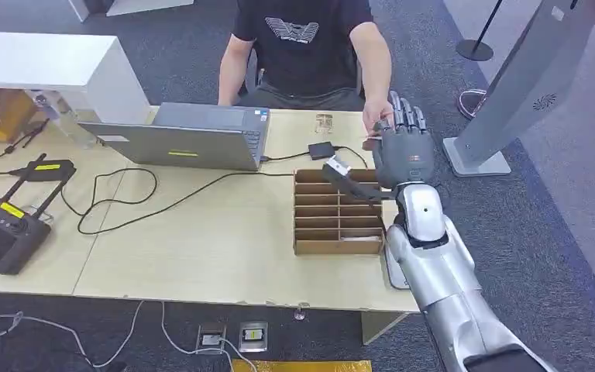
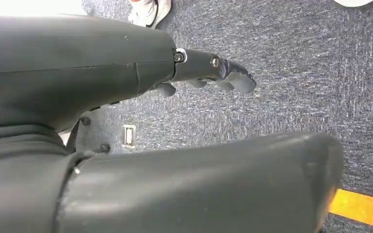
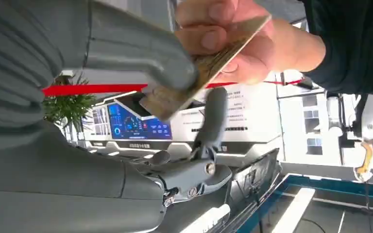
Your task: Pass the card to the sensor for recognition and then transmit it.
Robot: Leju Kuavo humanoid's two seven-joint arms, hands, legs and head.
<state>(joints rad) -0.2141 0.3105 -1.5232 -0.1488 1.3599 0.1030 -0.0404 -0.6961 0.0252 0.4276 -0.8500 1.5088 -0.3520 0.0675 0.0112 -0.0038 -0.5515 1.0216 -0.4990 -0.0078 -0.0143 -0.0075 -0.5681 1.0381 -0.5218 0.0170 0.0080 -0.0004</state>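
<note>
Right hand (image 1: pixel 404 147) raised over the far right corner of the tabletop (image 1: pixel 225 248), palm toward the seated person, fingers upright. In the right wrist view the card (image 3: pixel 209 63) rests against the robot's thick thumb — the hand open — while the person's hand (image 3: pixel 223 39) grips the same card from the other end. Only the person holds it.

Judgement: this is the handover, the last part of the task. The small black sensor (image 1: pixel 321 149) lies on the tabletop just behind the cardboard organiser (image 1: pixel 337 213), beside and below the raised hand; whether the scan went through cannot be read from the pictures. What is left — the person draws the card away.

Left hand (image 2: pixel 209 73) hangs over the carpet, fingers loosely curled, nothing in it.

A laptop (image 1: pixel 194 139) stands on the tabletop's far side.
</note>
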